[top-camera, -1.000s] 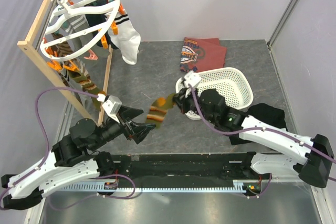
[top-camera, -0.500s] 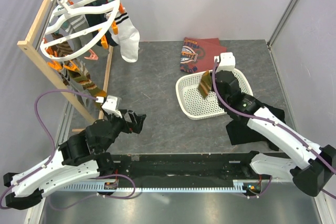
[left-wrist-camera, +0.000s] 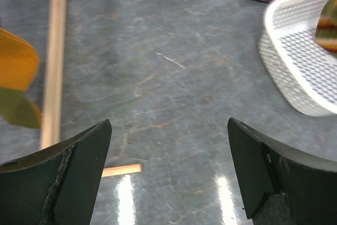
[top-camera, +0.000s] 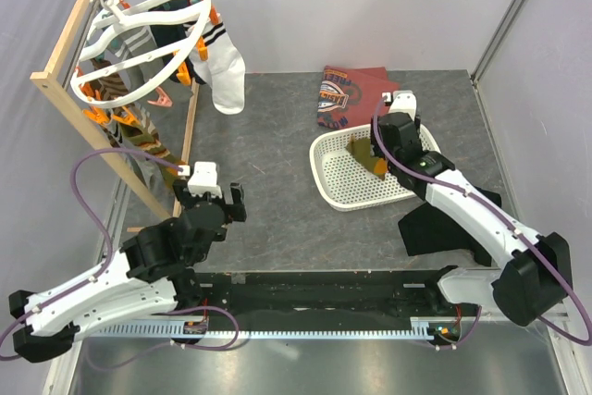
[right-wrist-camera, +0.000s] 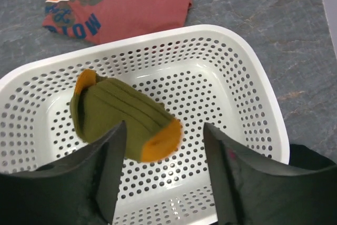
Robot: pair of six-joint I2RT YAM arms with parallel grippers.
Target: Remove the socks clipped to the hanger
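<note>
Directly beneath the right gripper (right-wrist-camera: 164,130), framed between its spread fingers in the wrist view, an olive-green sock (right-wrist-camera: 118,117) with orange toe and heel lay crumpled inside the white mesh basket (right-wrist-camera: 247,93). The sock was free of any grip, and the jaws stood wide apart and held nothing. Just beyond the basket lay the maroon shirt (right-wrist-camera: 137,1). Far to the left, the hanger (top-camera: 139,30) hung from the wooden rack (top-camera: 88,122) with more socks clipped to it, among them a white sock (top-camera: 225,69) and a striped sock (top-camera: 148,143). The left gripper (left-wrist-camera: 167,130) hovered over the grey table (left-wrist-camera: 158,67) near the rack, well apart from the hanger, likewise splayed and empty.
</note>
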